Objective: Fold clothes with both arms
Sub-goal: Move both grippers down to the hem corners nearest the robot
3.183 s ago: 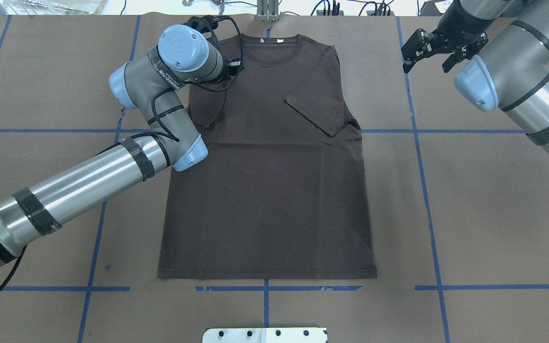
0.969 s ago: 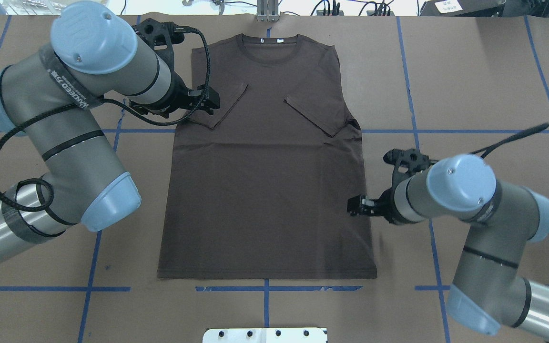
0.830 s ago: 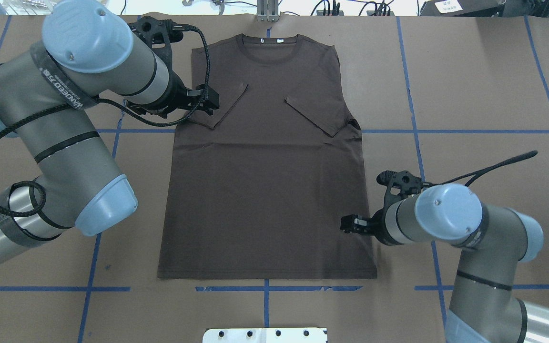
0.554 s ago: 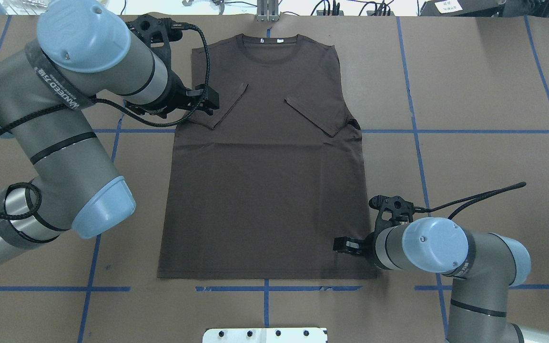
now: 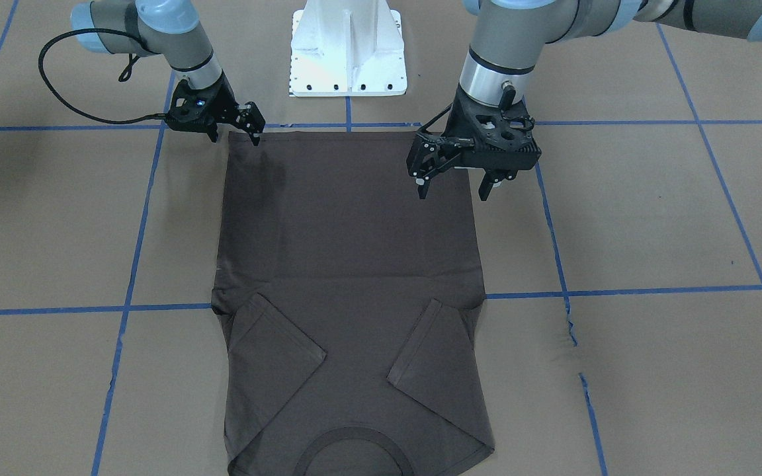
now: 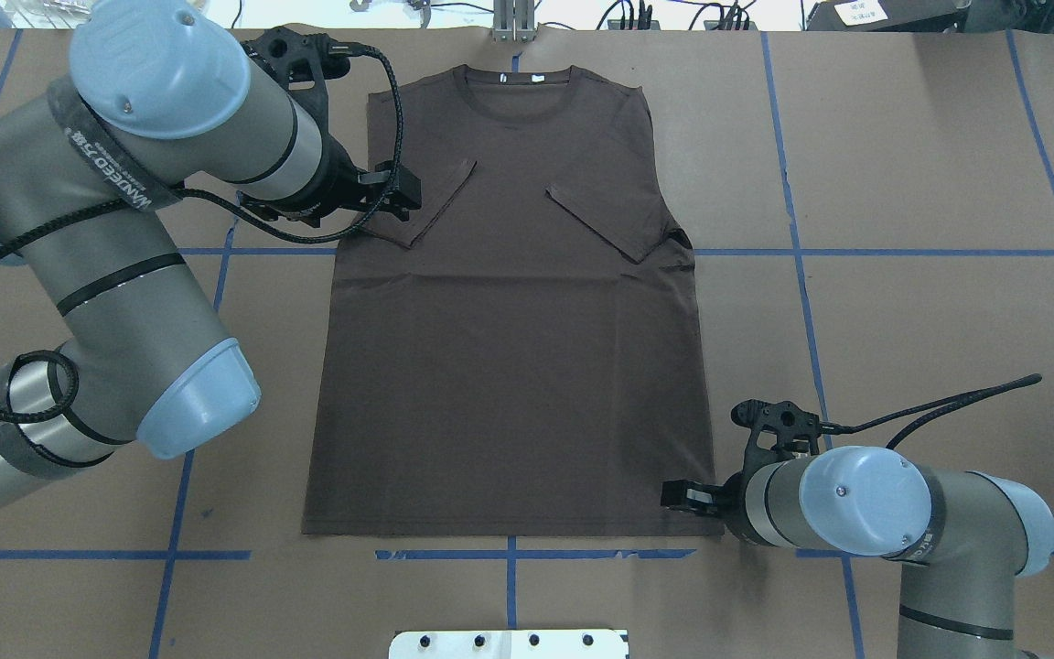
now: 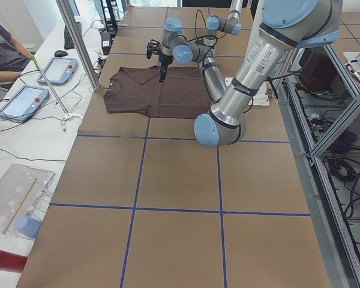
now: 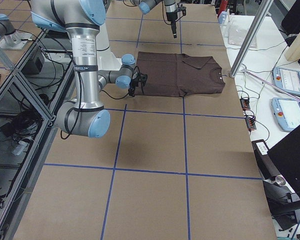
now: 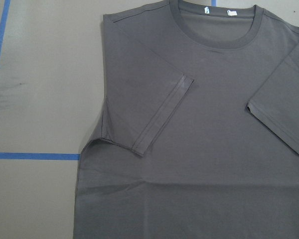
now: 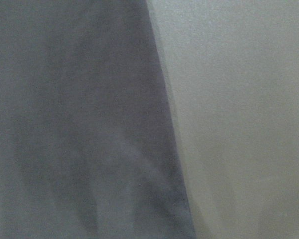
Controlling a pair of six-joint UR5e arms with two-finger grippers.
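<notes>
I have one dark grey-brown cotton T-shirt (image 6: pixel 509 366) lying flat, its long axis running away from the base, hem nearest, collar far. My black two-finger right gripper (image 5: pixel 234 137) sits low at the hem's right corner, jaws seemingly spread. The black left gripper (image 5: pixel 452 190), one of two, hovers high, spread wide.

Matt cloth tee (image 6: pixel 509 366) on matt paper tbl (image 6: pixel 930 146)

The silver-grey left arm (image 6: pixel 124 275) and right arm (image 6: pixel 957 522) are pictured capped in light blue, looped with black cables (image 6: pixel 397 119), banded in black.
</notes>
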